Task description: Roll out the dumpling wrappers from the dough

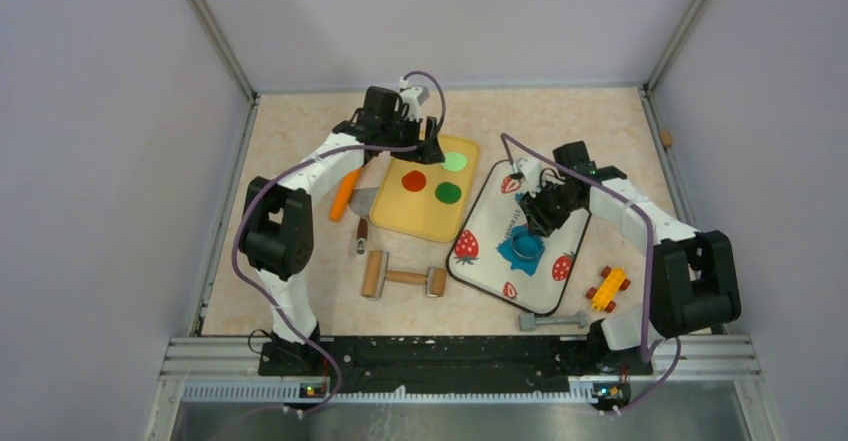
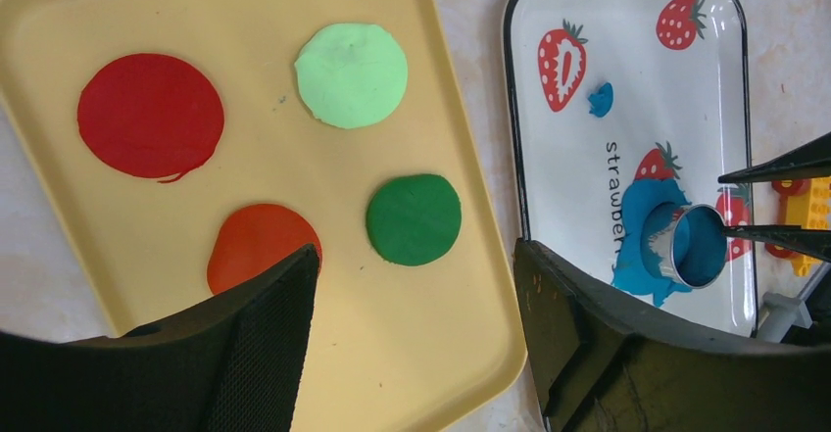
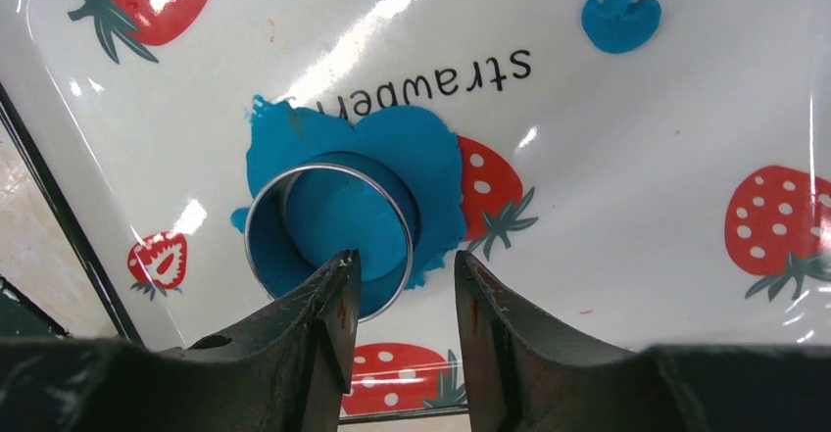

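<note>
Beige worktop (image 1: 300, 141). Yellow tray (image 1: 420, 217) sits left of centre and carries four flat discs, all apart: red disc (image 2: 150, 115), light green disc (image 2: 351, 74), dark green disc (image 2: 413, 218), orange-red disc (image 2: 260, 244). Strawberry-print tray (image 1: 490, 213) is just right of it, skewed, with a metal ring cutter (image 2: 664, 246) standing on it. Wooden rolling pin (image 1: 404, 277) lies near the yellow tray's near edge. Scraper (image 1: 361, 223) lies beside a toy carrot (image 1: 344, 193). Yellow-and-red toy brick (image 1: 607, 288) and grey tool (image 1: 552, 319) lie near the strawberry tray's near-right corner.

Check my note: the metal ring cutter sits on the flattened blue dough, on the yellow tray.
One detail is wrong: the tray. The metal ring cutter does sit on the flattened blue dough, but on the white strawberry tray, not the yellow tray. The left wrist view shows both trays side by side.
</note>
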Robot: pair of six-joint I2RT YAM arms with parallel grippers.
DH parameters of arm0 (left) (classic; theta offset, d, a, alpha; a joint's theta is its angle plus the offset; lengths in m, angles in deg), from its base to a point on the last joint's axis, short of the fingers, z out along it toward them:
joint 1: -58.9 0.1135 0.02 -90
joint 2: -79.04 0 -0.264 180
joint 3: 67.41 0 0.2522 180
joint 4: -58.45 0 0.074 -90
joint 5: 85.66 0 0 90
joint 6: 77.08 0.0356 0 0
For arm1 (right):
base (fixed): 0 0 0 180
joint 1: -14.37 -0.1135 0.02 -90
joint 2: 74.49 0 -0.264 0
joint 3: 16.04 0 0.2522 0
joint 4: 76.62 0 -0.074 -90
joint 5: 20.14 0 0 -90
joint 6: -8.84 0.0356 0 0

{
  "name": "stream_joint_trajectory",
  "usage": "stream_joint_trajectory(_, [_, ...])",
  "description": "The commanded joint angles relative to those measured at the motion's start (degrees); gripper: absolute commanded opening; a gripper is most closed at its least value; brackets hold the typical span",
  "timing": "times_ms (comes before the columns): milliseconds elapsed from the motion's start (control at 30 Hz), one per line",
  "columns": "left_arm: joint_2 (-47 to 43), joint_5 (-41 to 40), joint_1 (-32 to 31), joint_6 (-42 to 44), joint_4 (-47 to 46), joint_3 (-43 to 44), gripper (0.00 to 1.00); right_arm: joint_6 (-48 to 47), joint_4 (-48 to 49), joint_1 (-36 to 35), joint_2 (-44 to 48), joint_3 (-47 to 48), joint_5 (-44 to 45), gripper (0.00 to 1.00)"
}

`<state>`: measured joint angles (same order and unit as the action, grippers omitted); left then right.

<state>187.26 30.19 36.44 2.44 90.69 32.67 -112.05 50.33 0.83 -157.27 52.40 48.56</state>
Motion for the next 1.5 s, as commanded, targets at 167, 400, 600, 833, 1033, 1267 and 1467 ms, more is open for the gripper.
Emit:
stream_joint_trajectory(167, [-3.9,-2.5,0.5,1.3,-0.4,-0.1,0.76,-1.1,2.1,-3.3,-2.1,-1.0,2.8,0.33])
stream_joint_trajectory(400, [-3.7,-2.6,0.7,1.6,-0.5,0.4,0.77,-2.6,0.8,-4.1,-2.3,-1.3,3.8,0.23])
stream_joint_trajectory(600, [-3.7,-2.7,0.8,1.7,-0.5,0.5,0.77,-3.7,-1.3,-4.9,-2.1,-0.5,3.4,0.08])
stream_joint_trajectory(833, [-3.7,-2.9,0.9,2.0,-0.5,0.5,0.77,-4.1,-4.4,-5.6,-0.3,2.6,2.6,0.0])
stream_joint_trajectory(1033, [-3.7,-2.9,1.1,2.1,-0.5,0.1,0.77,-4.2,-7.7,-5.6,1.2,7.9,1.9,0.0])
stream_joint_trajectory(1267, [-3.6,-1.6,1.1,1.8,-1.0,-0.4,0.77,-4.7,-8.6,-5.7,-0.3,7.4,1.6,0.26])
stream_joint_trajectory(1467, [-3.7,-2.3,1.1,2.4,-0.6,-0.2,0.77,-4.4,-5.0,-5.8,-0.9,2.6,2.2,0.4])
